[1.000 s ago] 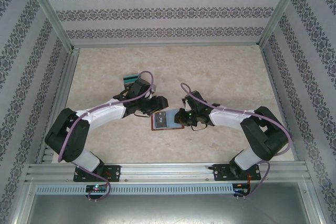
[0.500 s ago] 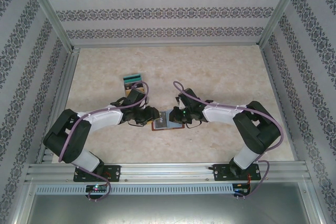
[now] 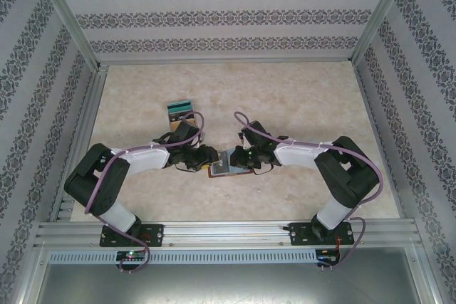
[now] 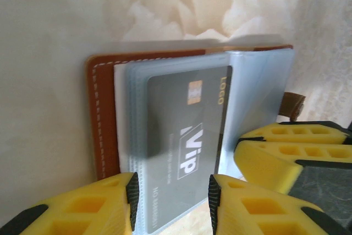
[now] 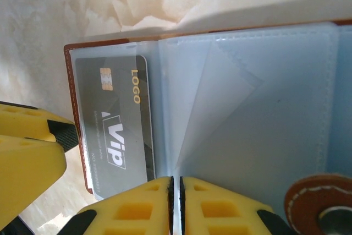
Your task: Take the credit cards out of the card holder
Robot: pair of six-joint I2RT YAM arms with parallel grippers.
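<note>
The card holder (image 3: pixel 222 168) lies open and flat on the bench (image 3: pixel 306 97), near its front and between the two arms. Its brown leather cover is down and its blue-grey sleeves (image 5: pixel 247 108) are fanned upward, which leaves the pockets reachable from above. One black card (image 4: pixel 187 136), marked with a chip and white lettering, sits inside the top sleeve on the side towards the left arm. By my reading it is the card being worked on. The right tool (image 5: pixel 176 191) has its two yellow jaws pressed together with only a hairline slit between them, at the near edge of the sleeves just beside the snap tab (image 5: pixel 322 207). It appears to pinch a sleeve leaf there, most likely to pin the holder so it cannot slide or fold when the card is pulled. The left tool (image 4: pixel 171 193) comes in from the opposite side with its jaws partway closed. They stand either side of the black card's near end, with the pads right at the sleeve's edges. Whether they actually press on it cannot be told. Farther back and to the left, well apart from the holder, loose cards (image 3: pixel 179 109) rest on the bench, a teal one among them. They are set out of the way, so part of the job looks done.
</note>
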